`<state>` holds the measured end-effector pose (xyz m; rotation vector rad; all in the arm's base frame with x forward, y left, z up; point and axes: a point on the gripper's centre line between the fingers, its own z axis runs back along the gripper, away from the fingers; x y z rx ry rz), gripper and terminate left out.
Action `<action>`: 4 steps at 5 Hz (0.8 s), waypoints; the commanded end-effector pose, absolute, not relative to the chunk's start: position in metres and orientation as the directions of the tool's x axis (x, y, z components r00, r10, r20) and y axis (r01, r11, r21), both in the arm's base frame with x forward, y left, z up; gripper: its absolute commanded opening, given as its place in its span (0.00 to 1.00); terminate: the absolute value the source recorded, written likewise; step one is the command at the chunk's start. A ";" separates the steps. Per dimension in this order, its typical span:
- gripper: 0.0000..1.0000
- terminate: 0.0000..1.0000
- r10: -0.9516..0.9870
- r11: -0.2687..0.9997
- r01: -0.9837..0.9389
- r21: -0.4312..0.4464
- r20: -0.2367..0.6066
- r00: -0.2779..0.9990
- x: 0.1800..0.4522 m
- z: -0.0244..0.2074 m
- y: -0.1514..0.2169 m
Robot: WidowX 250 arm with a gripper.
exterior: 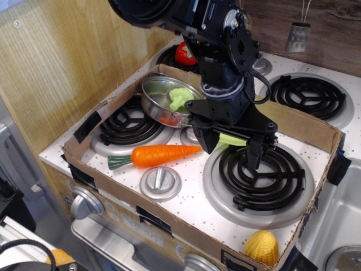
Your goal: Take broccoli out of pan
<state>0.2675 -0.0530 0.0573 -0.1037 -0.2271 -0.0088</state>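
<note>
The pan, a small shiny steel pot, stands at the back left of the toy stove, half over the left burner. The light-green broccoli lies inside it, toward its right side. A small red-orange thing shows at the pan's front wall. My gripper hangs to the right of the pan, over the far-left edge of the front right burner. Its black fingers are spread apart with nothing between them. It is apart from the pan and the broccoli.
An orange carrot lies in front of the pan. A strip of lime-green plate shows under the gripper. A cardboard wall rims the stove top. A yellow corn sits at the front right corner and a red toy at the back.
</note>
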 end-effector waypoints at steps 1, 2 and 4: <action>1.00 0.00 0.003 0.995 0.020 -0.102 0.225 0.974 0.267 0.057 -0.053; 1.00 0.00 0.027 0.999 -0.021 -0.030 0.238 0.971 0.271 0.080 -0.041; 1.00 0.00 -0.055 0.997 0.042 0.059 0.244 0.968 0.281 0.112 0.008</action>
